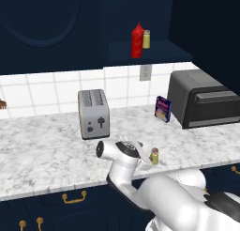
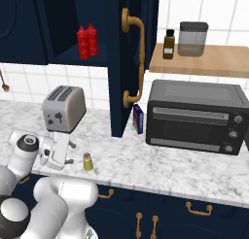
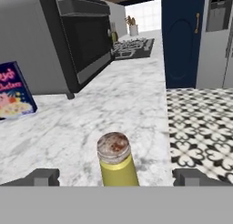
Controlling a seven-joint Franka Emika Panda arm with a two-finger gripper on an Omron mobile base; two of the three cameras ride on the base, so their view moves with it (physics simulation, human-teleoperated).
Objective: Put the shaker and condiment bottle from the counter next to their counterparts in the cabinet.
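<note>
1. The shaker (image 3: 116, 160) stands near the front edge of the counter (image 1: 47, 150), in front of the toaster (image 1: 93, 113) and off to one side of it. It is a small yellow tube with a grey cap.

2. The gripper (image 3: 116, 176) is right by the shaker. Its two fingers (image 3: 43, 176) are wide apart, one on each side of the yellow tube. They do not touch it. I think they are spread like this so they can close on it from both sides.

3. The shaker stands straight up. Its long way goes up and down, with the cap on top and the bottom flat on the stone. Because it stands up, I think a squeeze around its middle would work best.

4. Up in the cabinet (image 1: 150, 49), two red bottles (image 2: 86, 41) stand close together on the shelf, both with pointed tips up. A pale yellow shaker (image 1: 146, 39) stands just beside a red bottle. So I think the red bottle's part is done and the counter shaker is next.

5. A black oven (image 2: 194, 116) and a small bright box (image 1: 163, 109) sit further along the counter, well apart from the shaker.
</note>
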